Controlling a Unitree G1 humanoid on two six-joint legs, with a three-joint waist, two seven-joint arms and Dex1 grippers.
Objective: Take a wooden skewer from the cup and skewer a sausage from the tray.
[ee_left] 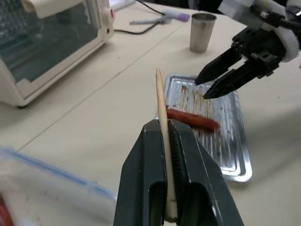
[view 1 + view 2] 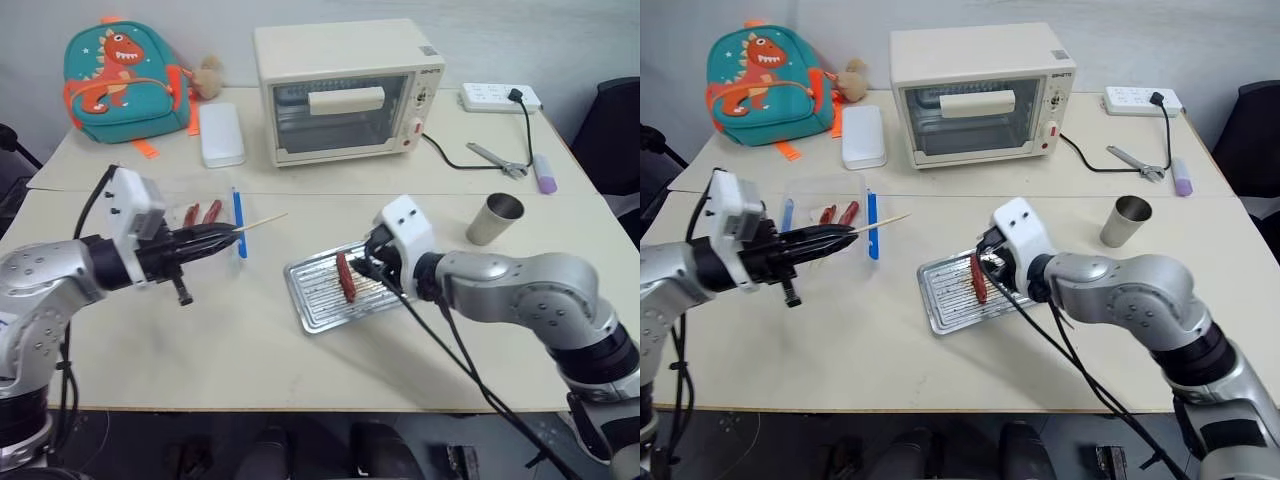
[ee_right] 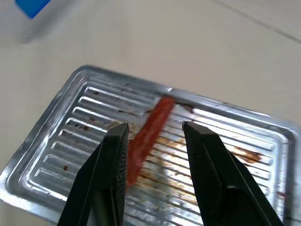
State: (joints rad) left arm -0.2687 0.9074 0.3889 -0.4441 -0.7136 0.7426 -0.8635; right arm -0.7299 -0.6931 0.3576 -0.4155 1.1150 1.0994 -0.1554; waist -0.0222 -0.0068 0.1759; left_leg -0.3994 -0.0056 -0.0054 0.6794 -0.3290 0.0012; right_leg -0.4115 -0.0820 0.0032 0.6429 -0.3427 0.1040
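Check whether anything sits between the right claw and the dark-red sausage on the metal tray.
Nothing visible: the open right claw hangs over the small dark-red sausage on the ridged silver baking tray.

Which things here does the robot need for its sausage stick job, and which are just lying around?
Needed: skewer, sausage, metal tray, cup.

Lying about: toaster oven, dinosaur backpack, power strip, plastic tray.
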